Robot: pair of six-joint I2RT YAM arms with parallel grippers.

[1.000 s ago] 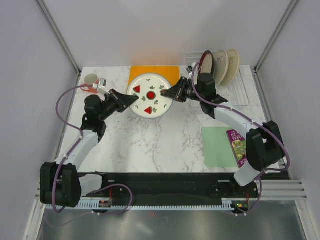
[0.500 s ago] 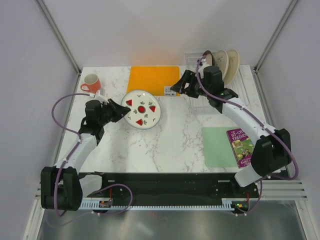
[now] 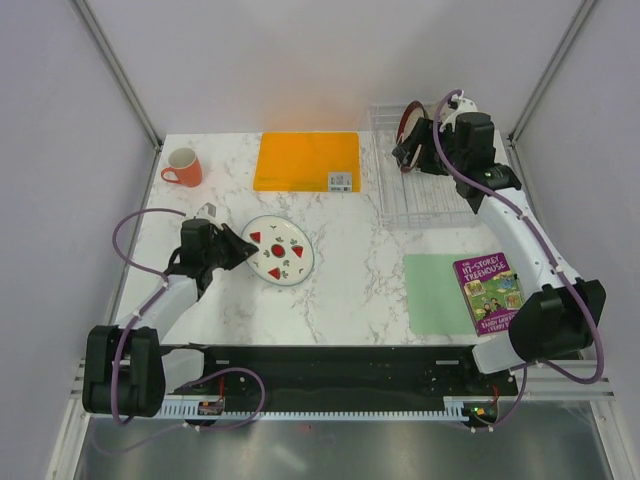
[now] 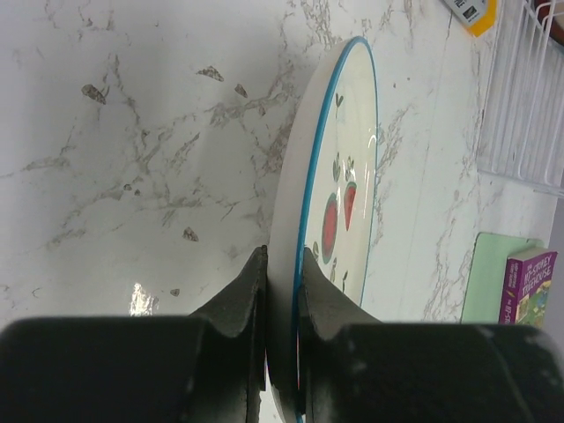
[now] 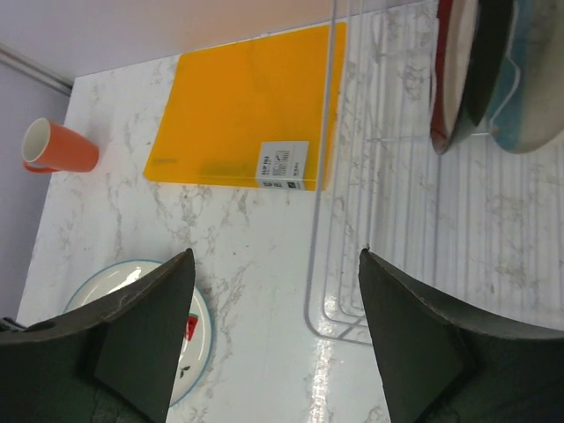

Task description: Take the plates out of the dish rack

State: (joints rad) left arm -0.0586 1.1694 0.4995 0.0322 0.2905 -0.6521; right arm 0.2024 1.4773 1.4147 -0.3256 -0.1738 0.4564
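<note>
The left gripper (image 4: 284, 257) covers the near rim of the fruit-marked plate (image 4: 344, 176) pinched in it, and the frame's bottom edge crops the plate there. Ahead and to that gripper's right, the book (image 4: 527, 286) and the dish rack (image 4: 529, 97) run out of frame. Ahead of the right gripper (image 5: 276, 260), the dark-red-rimmed plate (image 5: 448, 88) and a bluish plate (image 5: 533, 97) are cropped at the top. One of its fingers hides part of the fruit-marked plate. The label (image 5: 284, 166) on the orange board (image 5: 251, 97) is too small to read.
</note>
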